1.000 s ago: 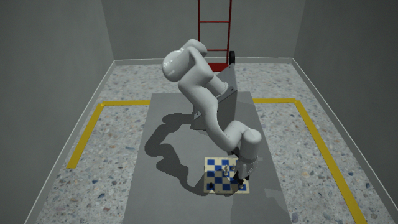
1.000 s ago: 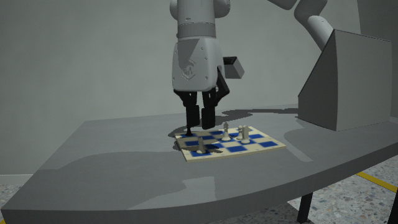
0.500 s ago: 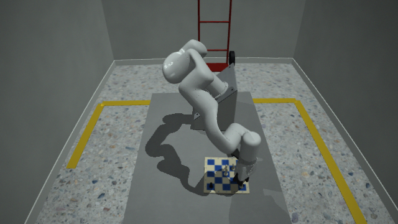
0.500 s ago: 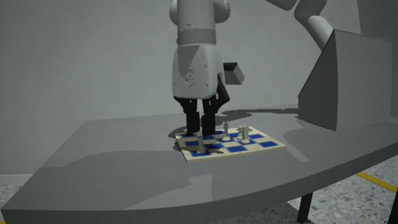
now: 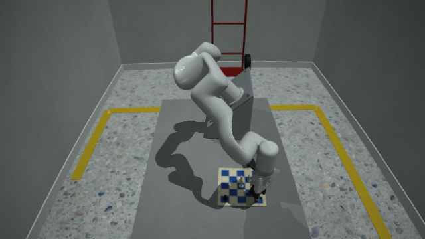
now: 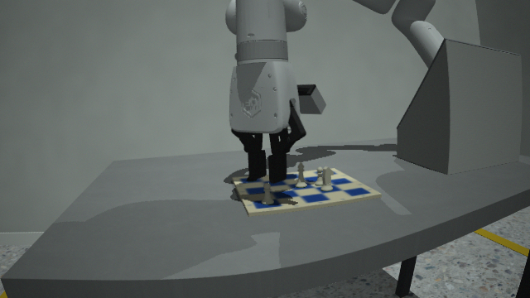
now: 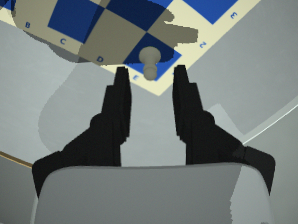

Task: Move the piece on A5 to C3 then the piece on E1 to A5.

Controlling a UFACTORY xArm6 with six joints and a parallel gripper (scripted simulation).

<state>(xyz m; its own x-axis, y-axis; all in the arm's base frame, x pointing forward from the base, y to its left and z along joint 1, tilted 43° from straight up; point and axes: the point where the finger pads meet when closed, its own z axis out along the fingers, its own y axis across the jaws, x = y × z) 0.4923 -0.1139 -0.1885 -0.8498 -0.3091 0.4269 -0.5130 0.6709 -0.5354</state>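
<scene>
Grey walls close in a speckled floor marked with yellow tape (image 5: 90, 146), and a red hand truck (image 5: 229, 24) stands against the far wall. On a grey bench (image 6: 166, 232) lies a small blue-and-cream chessboard (image 6: 364, 197), near a grey wedge-shaped pedestal (image 6: 464, 112) from which the white arm (image 5: 212, 96) reaches out and down. The tool (image 6: 267, 179) hangs upright over the board's corner farthest from the pedestal, its two black fingers (image 6: 257, 163) lowered until their tips stand about level with the top of a pale pawn in the exterior view. The fingers are partly spread with a gap between them and hold nothing. In the wrist view a pale pawn (image 7: 150, 62) stands upright on a blue corner square, just beyond the fingertips and about in line with the gap, not yet between them; the edge letters there can be read, so this is the E1 piece. In the exterior view a pale pawn (image 6: 267, 194) stands near the board's front edge, and a taller pale piece (image 6: 301, 175), a small pawn (image 6: 319, 175) and a stout rook-like piece (image 6: 327, 179) stand in a cluster toward the middle, all upright. The top view shows a dark piece (image 5: 226, 198) on the board's near-left corner, well apart from the tool.
</scene>
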